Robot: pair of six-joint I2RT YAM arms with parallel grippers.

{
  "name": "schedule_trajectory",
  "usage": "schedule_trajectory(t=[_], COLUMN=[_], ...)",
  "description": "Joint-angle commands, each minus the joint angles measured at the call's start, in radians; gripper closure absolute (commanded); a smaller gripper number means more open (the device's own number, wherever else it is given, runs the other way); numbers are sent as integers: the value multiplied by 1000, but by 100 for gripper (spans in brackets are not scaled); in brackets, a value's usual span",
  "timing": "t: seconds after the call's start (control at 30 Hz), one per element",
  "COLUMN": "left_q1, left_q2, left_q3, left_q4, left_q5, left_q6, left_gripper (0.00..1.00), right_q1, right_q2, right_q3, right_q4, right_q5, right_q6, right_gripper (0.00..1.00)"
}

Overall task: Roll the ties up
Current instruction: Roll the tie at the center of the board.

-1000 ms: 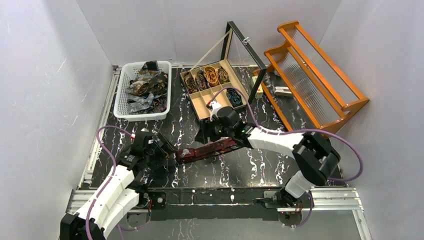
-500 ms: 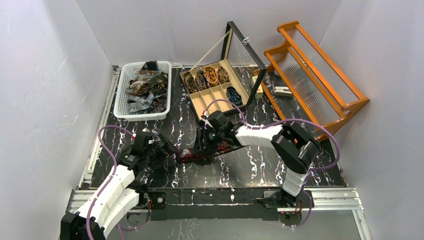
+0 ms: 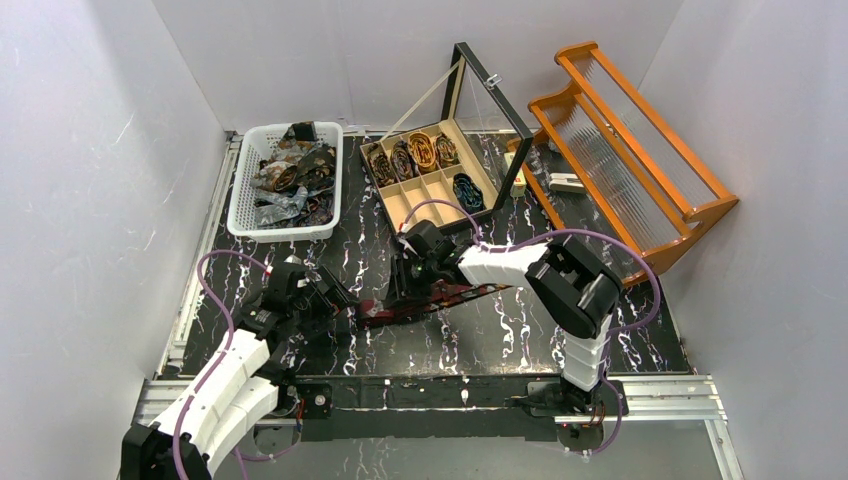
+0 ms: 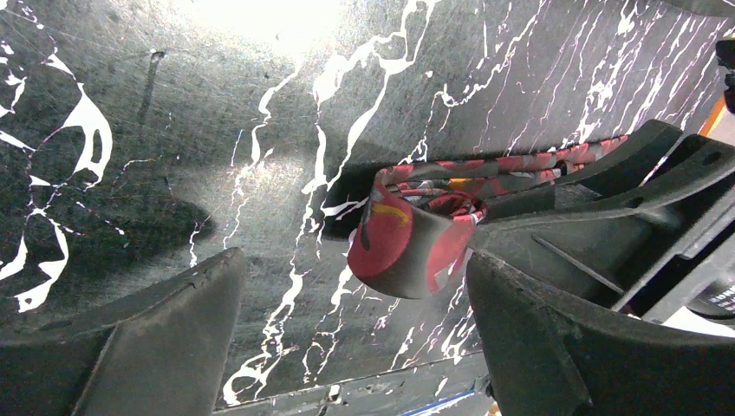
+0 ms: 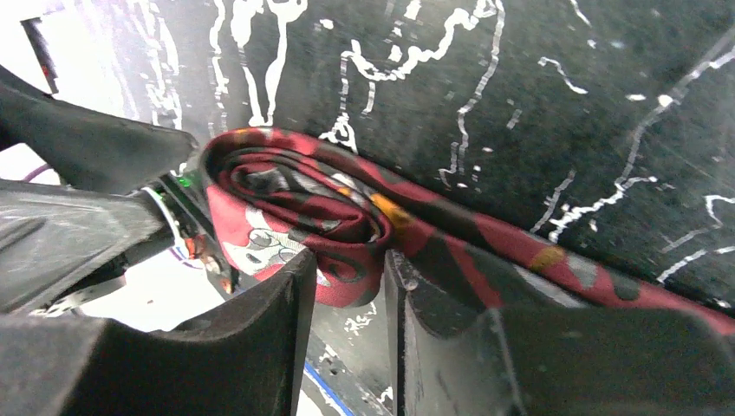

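Coming down and toward the near edge onto the strip since a second ago, the right claw (image 3: pixel 405 284) is now reaching the rolled end of the red patterned tie (image 3: pixel 462 293). This tie is lying on the black marbled surface (image 3: pixel 500 340) toward its near edge, its long axis running left to right. The flat tail is angling slightly toward the far right corner, and the coil is pointing at the left edge. The right claw's jaws are drawing close around the coil's rim; whether they are pressing it, I cannot tell. The left claw (image 4: pixel 354 270) is standing wide apart, straddling the coil.
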Motion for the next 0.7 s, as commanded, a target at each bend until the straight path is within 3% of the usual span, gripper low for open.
schedule_trajectory(t=[0.0,0.2,0.47,0.67], left_q1=[5,5,5,6], left_q2=[-4,-14,-14,0], left_q3=[-16,-39,-98,-145], left_q4=[-5,48,161,281], left_q5=[14,69,151,198], left_q6=[16,31,26,30], left_gripper=[6,8,25,29], right_q1=[4,-2,0,-2], right_q2=[7,43,49,58], right_q3=[9,39,36,33], right_q4=[-73,-109,-128,-128], right_q5=[77,82,96,89], right_q6=[-49,-127,-132,-124], right_gripper=[59,60,61,63])
